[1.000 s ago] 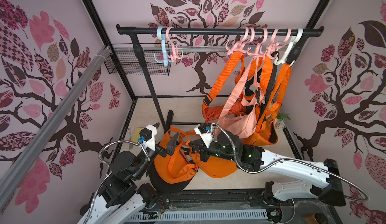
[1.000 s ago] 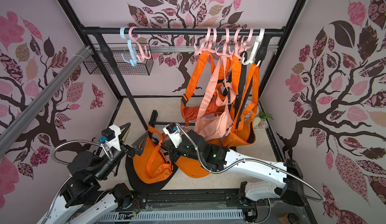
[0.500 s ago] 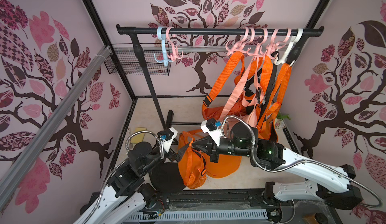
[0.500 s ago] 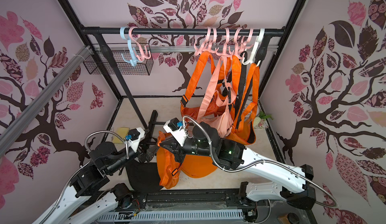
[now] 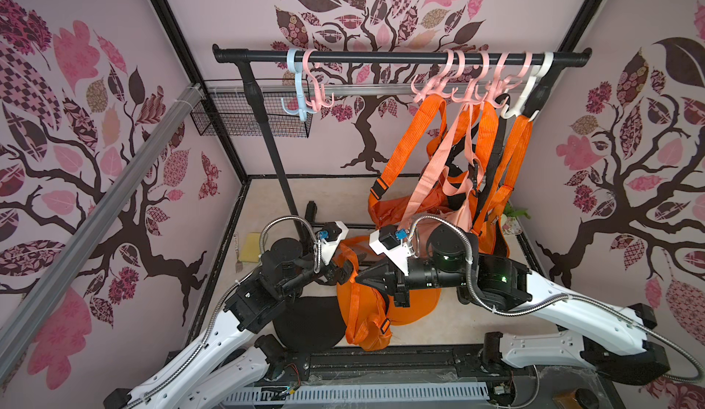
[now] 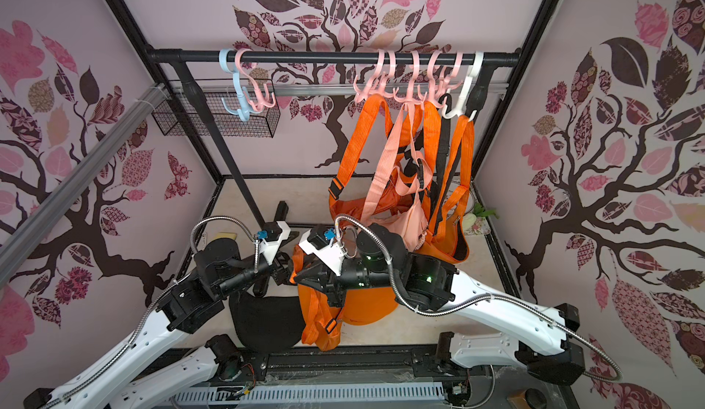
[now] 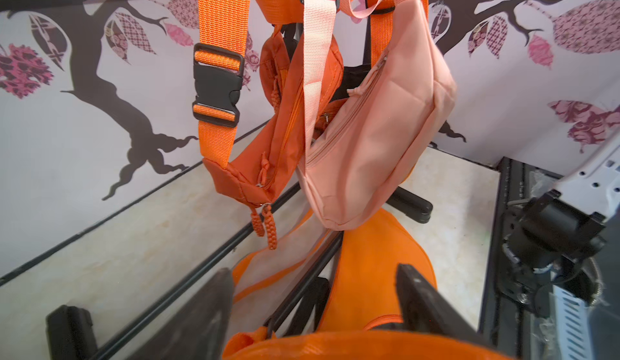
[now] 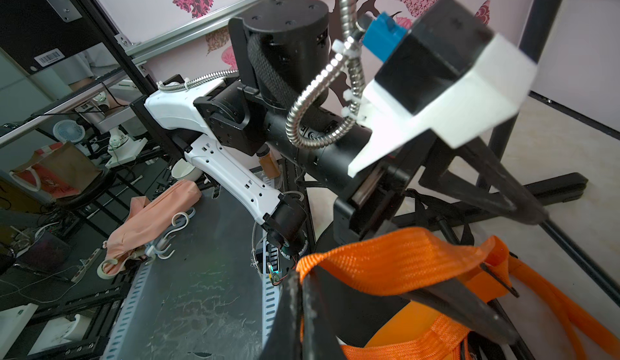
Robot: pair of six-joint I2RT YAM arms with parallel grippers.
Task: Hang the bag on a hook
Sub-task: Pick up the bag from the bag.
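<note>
- Right hand [image 5: 358, 278]: closed tight on the orange strap [image 8: 396, 261]. The orange bag [image 5: 412, 308] sags beneath and behind its fingers, down toward the table [image 5: 267, 205].
- Left hand [image 5: 339, 270]: meets the right hand tip to tip, fingers parted. In the left wrist view orange fabric lies between them; whether they touch it cannot be told.
- Open room: a blue hook [image 5: 295, 83] and a pink hook [image 5: 318, 90] hang free on the rail [image 5: 381, 58], high above and beyond the left hand. The air up to them is open apart from the slanted rack post [image 5: 274, 151] just beyond that hand.
- Crowded edge: beyond and above the right hand, the hanging bags [image 5: 438, 197] fill the rail's other end, close to its wrist.
- Low edge: a black mat [image 5: 305, 327] lies on the table beneath the left hand, beside the orange bag.
- Pose: both forearms run nearly level, low over the table, converging from the near corners. Each hand points inward at the other.
</note>
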